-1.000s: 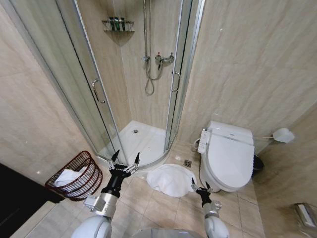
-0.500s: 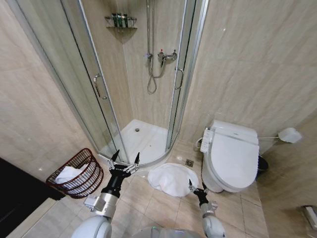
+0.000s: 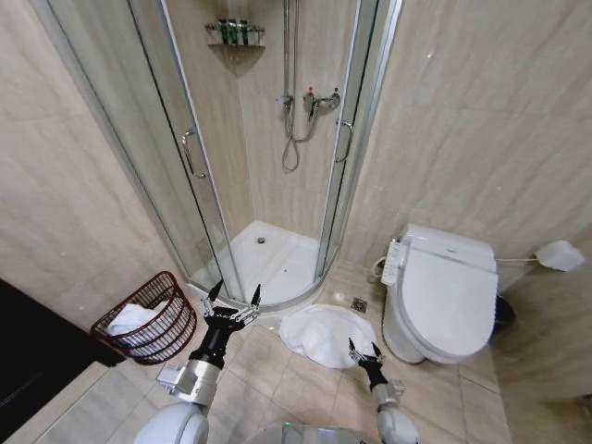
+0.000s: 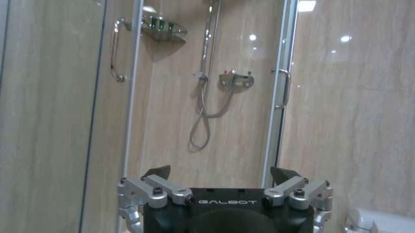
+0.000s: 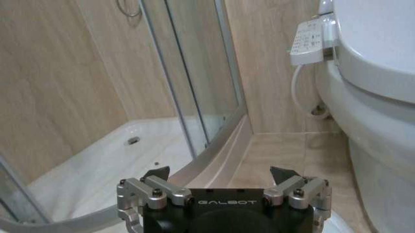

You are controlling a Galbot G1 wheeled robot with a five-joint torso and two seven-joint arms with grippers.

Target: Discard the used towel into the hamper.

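Note:
A white towel (image 3: 326, 334) lies crumpled on the tiled floor between the shower's curved sill and the toilet. The hamper (image 3: 148, 320), a dark reddish-brown wire basket, stands on the floor at the left by the wall and holds white cloth. My left gripper (image 3: 233, 295) is open, held up between the hamper and the towel, its fingers (image 4: 157, 172) pointing at the shower. My right gripper (image 3: 362, 347) is open and low, just at the towel's near right edge, its fingertips (image 5: 283, 173) spread towards the shower sill.
A glass shower enclosure (image 3: 268, 157) with an open door fills the far corner. A white toilet (image 3: 444, 296) with a side control panel stands at the right. A floor drain (image 3: 359, 304) sits beside it. A dark surface (image 3: 28, 361) edges the near left.
The whole head view has shifted, so the camera moved: the toilet, towel and hamper sit further right in the picture. The right gripper has dropped slightly lower by the towel's edge.

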